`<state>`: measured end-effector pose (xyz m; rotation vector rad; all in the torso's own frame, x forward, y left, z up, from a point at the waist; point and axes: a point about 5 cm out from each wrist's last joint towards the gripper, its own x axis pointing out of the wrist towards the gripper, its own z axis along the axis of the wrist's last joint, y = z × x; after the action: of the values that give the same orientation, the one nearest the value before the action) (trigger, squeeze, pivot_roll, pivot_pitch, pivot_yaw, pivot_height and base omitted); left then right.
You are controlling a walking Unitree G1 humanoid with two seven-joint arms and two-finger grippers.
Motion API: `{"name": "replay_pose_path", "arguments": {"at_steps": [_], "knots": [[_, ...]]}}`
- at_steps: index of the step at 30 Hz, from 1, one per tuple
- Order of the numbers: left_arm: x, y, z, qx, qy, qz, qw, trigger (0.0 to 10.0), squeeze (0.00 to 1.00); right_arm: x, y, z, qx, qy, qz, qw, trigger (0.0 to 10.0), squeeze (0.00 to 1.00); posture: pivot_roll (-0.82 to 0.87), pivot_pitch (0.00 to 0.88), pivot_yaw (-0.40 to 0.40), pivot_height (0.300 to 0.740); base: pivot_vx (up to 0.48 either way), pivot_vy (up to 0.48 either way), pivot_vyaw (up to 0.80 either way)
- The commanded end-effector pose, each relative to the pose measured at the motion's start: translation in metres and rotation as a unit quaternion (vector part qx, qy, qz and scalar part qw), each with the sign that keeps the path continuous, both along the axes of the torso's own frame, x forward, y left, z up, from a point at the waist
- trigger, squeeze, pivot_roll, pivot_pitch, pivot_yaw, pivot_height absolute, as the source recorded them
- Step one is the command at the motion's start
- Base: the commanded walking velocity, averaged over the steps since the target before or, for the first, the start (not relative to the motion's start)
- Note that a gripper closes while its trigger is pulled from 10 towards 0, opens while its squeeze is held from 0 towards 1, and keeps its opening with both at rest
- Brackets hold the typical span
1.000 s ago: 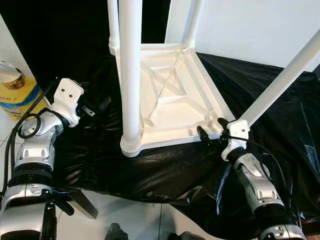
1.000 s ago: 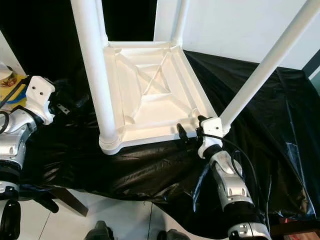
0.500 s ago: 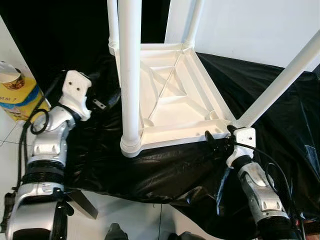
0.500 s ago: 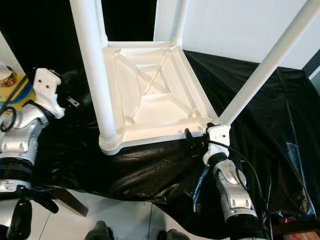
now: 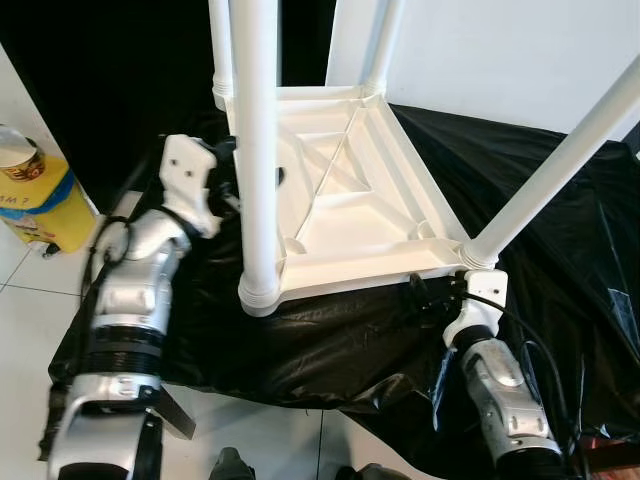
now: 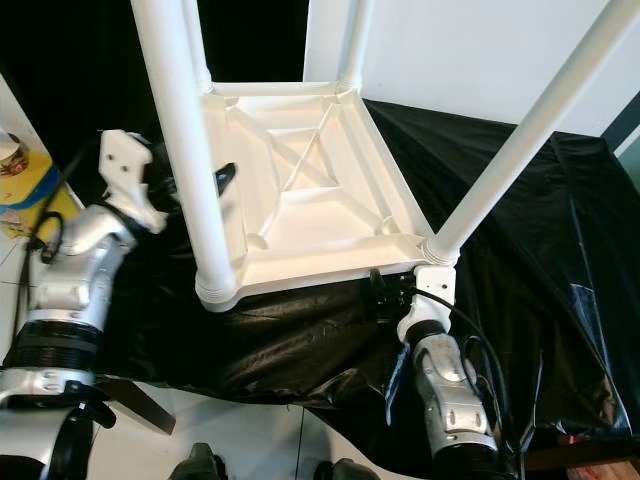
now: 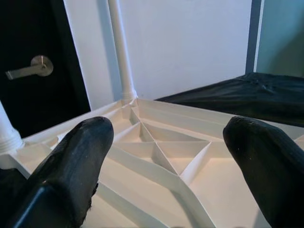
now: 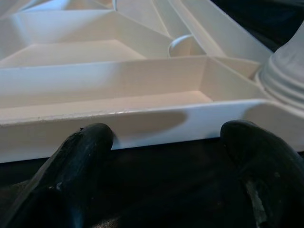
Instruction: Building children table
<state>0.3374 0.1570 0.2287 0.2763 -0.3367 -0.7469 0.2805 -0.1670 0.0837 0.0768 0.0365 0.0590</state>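
A white plastic children's table (image 5: 350, 200) lies upside down on a black sheet (image 5: 560, 260), its legs pointing up. The near left leg (image 5: 257, 150) and the near right leg (image 5: 560, 165) stand in their corner sockets. My left gripper (image 6: 215, 180) is open at the table's left rim, just behind the near left leg. In the left wrist view its fingers (image 7: 71, 161) spread over the ribbed underside. My right gripper (image 5: 432, 295) is open, low on the sheet in front of the near rim (image 8: 142, 123), beside the near right leg's socket.
The black sheet drapes over the support's front edge down toward the tiled floor (image 5: 30, 310). A yellow container (image 5: 35, 195) with a tub on it stands at the far left. Behind are a white wall (image 5: 500, 50) and a dark door with a lever handle (image 7: 28, 71).
My left arm has swung right and forward, from out on the sheet to the table's left rim. My right gripper has slid back off the near rim and right toward the corner socket.
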Motion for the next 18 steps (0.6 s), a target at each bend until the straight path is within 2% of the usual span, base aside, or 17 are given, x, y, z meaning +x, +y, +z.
{"name": "replay_pose_path", "arguments": {"at_steps": [1, 4, 5, 7, 12, 17, 18], "knots": [[-0.006, -0.014, -0.007, -0.002, 0.012, -0.028, 1.0, 10.0, 0.0, 0.0, -0.004, -0.006, 0.005, 0.021, -0.017, 1.0, 10.0, 0.0, 0.07, 0.094, -0.123, 0.74, 0.0, 0.0, 0.0], [-0.011, -0.022, -0.008, -0.011, 0.015, -0.038, 0.999, 10.0, 0.0, 0.004, -0.001, -0.006, 0.005, 0.025, -0.019, 0.999, 10.0, 0.0, 0.07, 0.097, -0.125, 0.74, 0.0, 0.0, 0.0], [-0.017, -0.031, -0.006, -0.02, 0.015, -0.05, 0.998, 10.0, 0.0, 0.008, 0.001, -0.004, 0.007, 0.024, -0.018, 1.0, 10.0, 0.0, 0.08, 0.098, -0.125, 0.74, 0.0, 0.0, 0.0], [-0.021, -0.037, -0.005, -0.023, 0.014, -0.058, 0.998, 10.0, 0.0, 0.011, 0.002, -0.003, 0.008, 0.023, -0.019, 1.0, 10.0, 0.0, 0.08, 0.098, -0.125, 0.74, 0.0, 0.0, 0.0], [-0.028, -0.045, -0.003, -0.036, 0.014, -0.069, 0.997, 10.0, 0.0, 0.016, 0.001, -0.001, 0.01, 0.021, -0.023, 0.999, 10.0, 0.0, 0.08, 0.098, -0.122, 0.74, 0.0, 0.0, 0.0], [-0.038, -0.059, -0.004, -0.043, 0.015, -0.076, 0.996, 10.0, 0.0, 0.024, 0.0, 0.002, 0.002, 0.012, -0.019, 1.0, 10.0, 0.0, 0.09, 0.099, -0.116, 0.74, 0.0, 0.0, 0.0], [-0.041, -0.066, -0.006, -0.048, 0.018, -0.08, 0.996, 10.0, 0.0, 0.027, -0.001, 0.003, -0.001, 0.011, -0.021, 1.0, 10.0, 0.0, 0.09, 0.099, -0.109, 0.74, 0.0, 0.0, 0.0]]}}
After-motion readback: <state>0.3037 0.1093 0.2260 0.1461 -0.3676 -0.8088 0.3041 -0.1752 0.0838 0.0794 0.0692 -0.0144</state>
